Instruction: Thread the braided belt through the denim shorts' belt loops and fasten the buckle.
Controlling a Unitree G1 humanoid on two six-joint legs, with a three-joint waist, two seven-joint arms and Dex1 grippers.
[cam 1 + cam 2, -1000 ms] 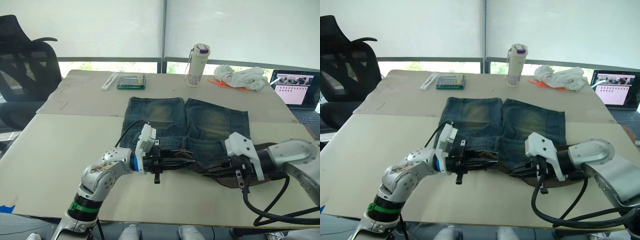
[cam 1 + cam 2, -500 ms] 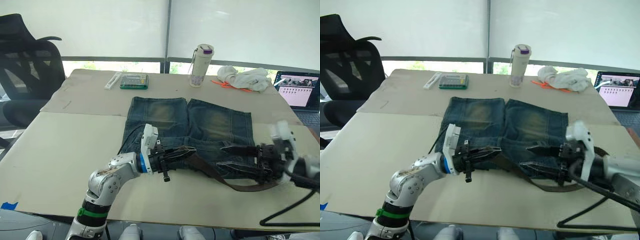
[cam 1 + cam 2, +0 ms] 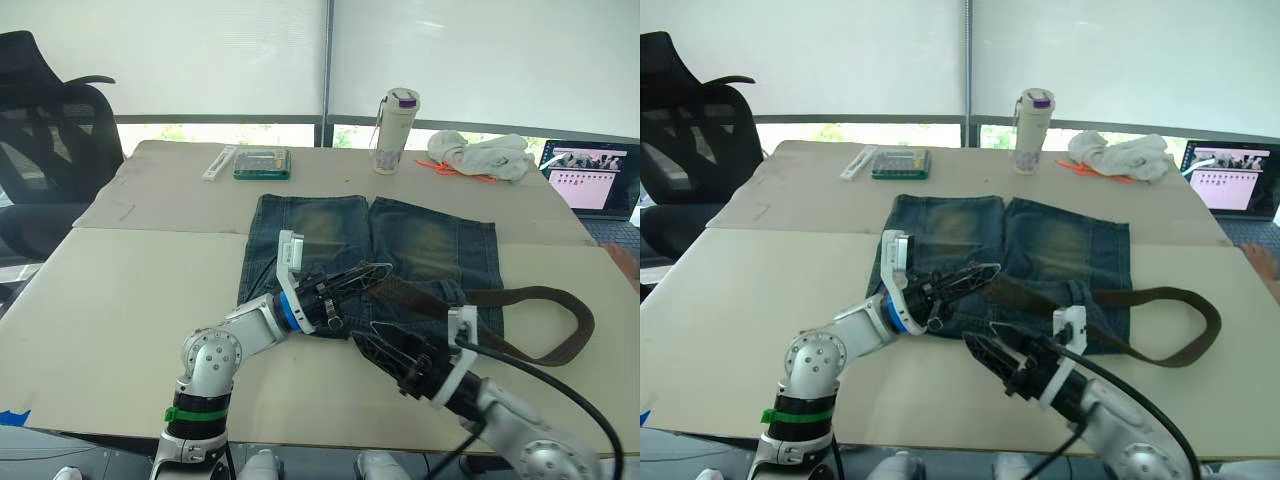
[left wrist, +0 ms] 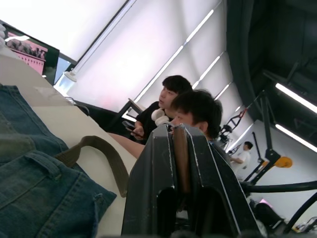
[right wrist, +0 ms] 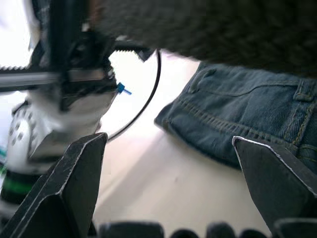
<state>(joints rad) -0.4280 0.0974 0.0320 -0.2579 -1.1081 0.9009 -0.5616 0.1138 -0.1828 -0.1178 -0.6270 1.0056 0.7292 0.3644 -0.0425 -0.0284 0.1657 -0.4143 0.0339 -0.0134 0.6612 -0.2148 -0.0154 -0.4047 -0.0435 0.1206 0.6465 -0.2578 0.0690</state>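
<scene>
the tabletop (image 3: pixel 120 300) carries the denim shorts (image 3: pixel 420 245) near its middle, waistband toward the near edge. the braided belt (image 3: pixel 540 295) crosses the waistband and loops toward the right edge. left hand (image 3: pixel 375 270) is clamped on the belt's end; right hand (image 3: pixel 365 345) hovers spread wide, empty.

The left gripper (image 3: pixel 372 272) pinches the belt (image 3: pixel 480 296) end above the shorts (image 3: pixel 420 245) waistband. The strap runs toward 3 o'clock and loops back. The right gripper (image 3: pixel 375 345), fingers spread, sits at 6 o'clock of the waistband.
</scene>
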